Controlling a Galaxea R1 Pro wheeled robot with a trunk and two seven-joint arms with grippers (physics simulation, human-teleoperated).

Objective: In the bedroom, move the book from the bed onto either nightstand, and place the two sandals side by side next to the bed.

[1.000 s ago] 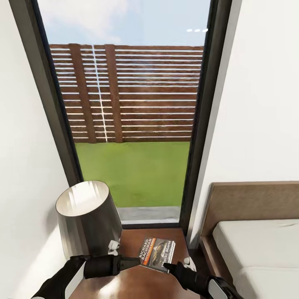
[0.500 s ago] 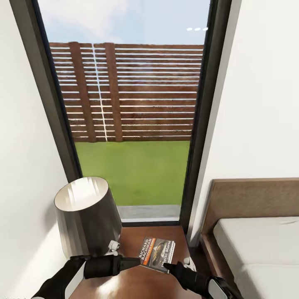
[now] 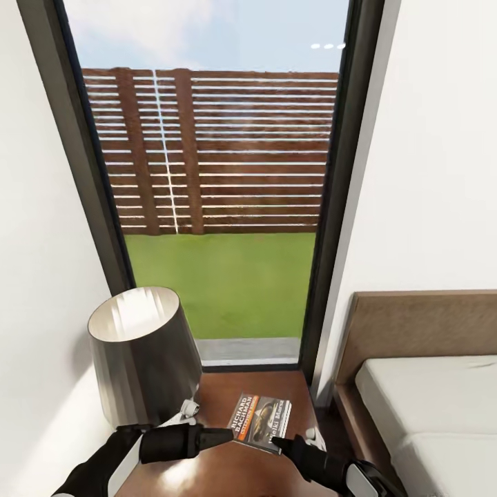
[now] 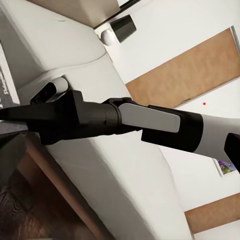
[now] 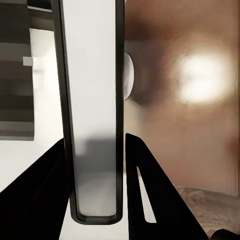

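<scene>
book (image 3: 261, 421): lying flat on nightstand (image 3: 228, 469), placed as the task requires
right gripper (image 3: 283, 442): touching book edge, jaw state unclear
left gripper (image 3: 224, 435): hovering beside book, jaw state unclear

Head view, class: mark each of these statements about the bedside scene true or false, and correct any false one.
1. The book lies on the nightstand. True.
2. The book lies on the mattress. False: the mattress has no book on the part in view.
3. A lamp stands on the nightstand to the left of the book. True.
4. The window shows a brick wall. False: it shows a slatted fence and grass.
5. The bed's headboard stands right of the window. True.
</scene>
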